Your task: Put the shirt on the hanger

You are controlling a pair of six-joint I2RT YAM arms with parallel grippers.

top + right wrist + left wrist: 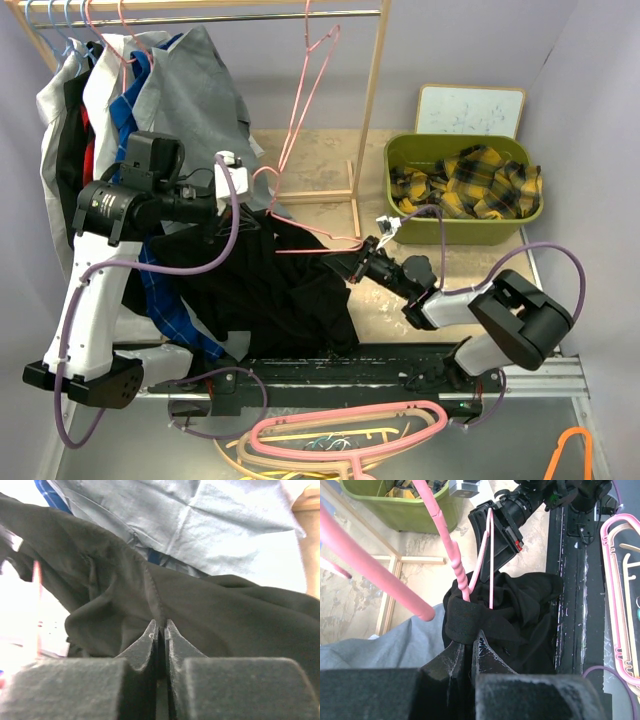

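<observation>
Both left fingers (454, 664) and right fingers (146, 646) pinch the shirt (280, 290), which partly hides the hanger (490, 570).

The right gripper (160, 626) pinches a seam of the black shirt (225, 610), fingers nearly touching. Behind hangs a grey shirt (200, 525), blue cloth (47, 492) beside it.

The shirt (270, 285) hangs from the grippers (the hanger (310, 250) along its far edge), the bin (470, 232) behind it to the right.
</observation>
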